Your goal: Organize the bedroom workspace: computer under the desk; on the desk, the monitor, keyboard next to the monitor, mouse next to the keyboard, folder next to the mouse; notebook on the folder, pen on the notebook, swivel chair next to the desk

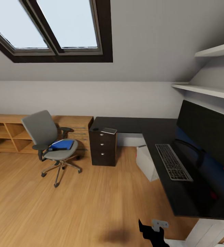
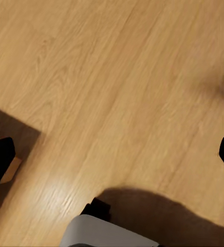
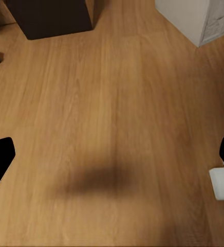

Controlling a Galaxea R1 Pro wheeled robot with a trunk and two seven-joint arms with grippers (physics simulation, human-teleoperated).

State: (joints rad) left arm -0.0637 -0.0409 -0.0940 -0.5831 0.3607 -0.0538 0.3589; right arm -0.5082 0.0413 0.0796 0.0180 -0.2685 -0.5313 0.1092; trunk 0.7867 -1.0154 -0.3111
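Note:
The grey swivel chair (image 1: pixel 45 137) stands on the floor left of the desk (image 1: pixel 132 125). The blue folder (image 1: pixel 62 144) lies on its seat. On the glossy black desk top at the right, the monitor (image 1: pixel 208 132) stands with the keyboard (image 1: pixel 173 161) in front of it. The light grey computer (image 1: pixel 146 162) (image 3: pixel 194 18) sits on the floor under the desk. On the desk end above the drawers lie a thin white-edged notebook (image 1: pixel 108 130) and a small dark thing, perhaps the mouse (image 1: pixel 96 129). The left gripper (image 2: pixel 112 157) and the right gripper (image 3: pixel 112 154) hang open over bare floor.
A dark drawer unit (image 1: pixel 103 148) (image 3: pixel 50 18) carries the desk's left end. Low light-wood shelving (image 1: pixel 9 135) runs along the back wall behind the chair. White wall shelves (image 1: pixel 208 90) hang above the monitor. A white desk foot (image 3: pixel 222 182) is near my right gripper.

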